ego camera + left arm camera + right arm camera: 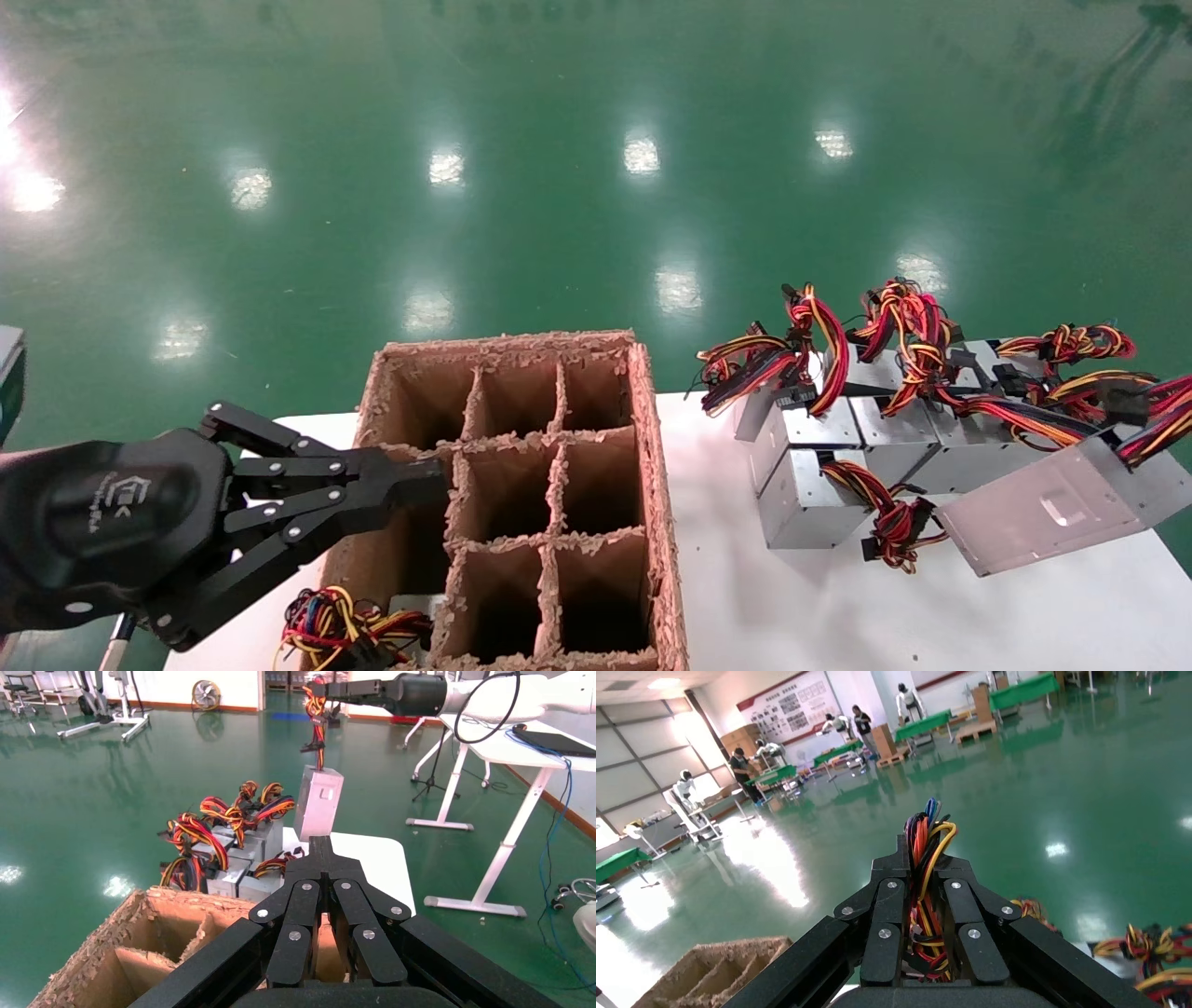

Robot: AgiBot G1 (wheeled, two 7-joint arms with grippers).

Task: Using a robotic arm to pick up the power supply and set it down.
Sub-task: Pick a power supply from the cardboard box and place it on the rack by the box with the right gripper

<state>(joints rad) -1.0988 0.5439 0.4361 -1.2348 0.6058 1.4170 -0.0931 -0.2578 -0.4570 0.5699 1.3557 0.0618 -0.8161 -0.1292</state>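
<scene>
Power supply (318, 801): hung by its wire tail from the closed right claw (923, 874); slippage or swinging into the stacked units (838, 447) is risked. Left claw (322, 855): closed, empty, held over the divided carton (531, 466)

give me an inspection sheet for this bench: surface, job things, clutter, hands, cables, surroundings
surface: white table, bare in front of the pile.
job things: one power supply hangs in the air by its wires from the right hand, above the pile of power supplies at the table's right. A cardboard divider box stands at the left with open cells; another power supply lies at its near left corner.
clutter: nothing seen.
hands: right hand shut on the wire bundle; left hand shut, over the box's left edge.
cables: red, yellow, black wire tails tangled on the pile.
surroundings: glossy green floor, other benches and people far off.
</scene>
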